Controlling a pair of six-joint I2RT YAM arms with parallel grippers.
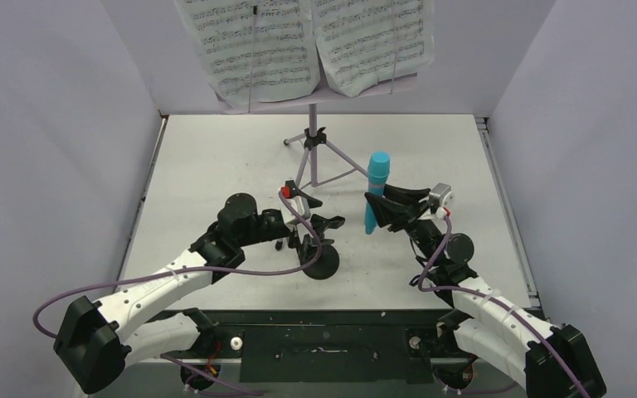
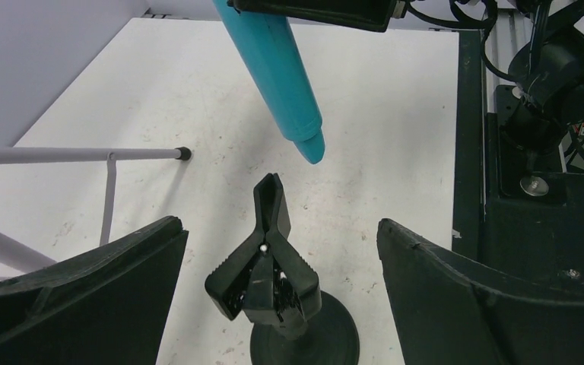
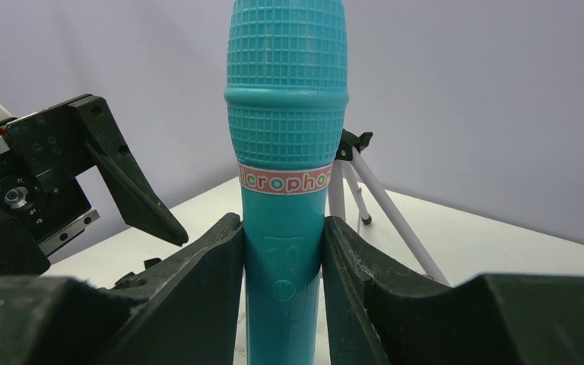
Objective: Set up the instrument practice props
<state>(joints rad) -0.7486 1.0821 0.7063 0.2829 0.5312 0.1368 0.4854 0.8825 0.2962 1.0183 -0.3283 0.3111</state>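
The lilac music stand (image 1: 315, 145) rises at the back, two white sheet-music pages (image 1: 257, 46) on its desk. In my right gripper (image 1: 379, 207), shut on its handle, the turquoise microphone (image 1: 375, 195) hangs roughly upright above the table, head up. The right wrist view shows both fingers (image 3: 198, 281) pressed on the microphone (image 3: 285, 152). The small black mic stand (image 1: 322, 264) stands on its round base at centre front. My left gripper (image 2: 279, 228) is open, its fingers wide on either side of the stand's clip (image 2: 266, 258), touching nothing. The microphone's tail (image 2: 308, 144) points down just beyond the clip.
Grey walls (image 1: 58, 124) close in the white table (image 1: 216, 157) on the left, back and right. The music stand's tripod legs (image 1: 344, 166) spread just behind both grippers, one foot (image 2: 185, 153) close left of the clip. A black strip (image 1: 323, 340) runs along the near edge.
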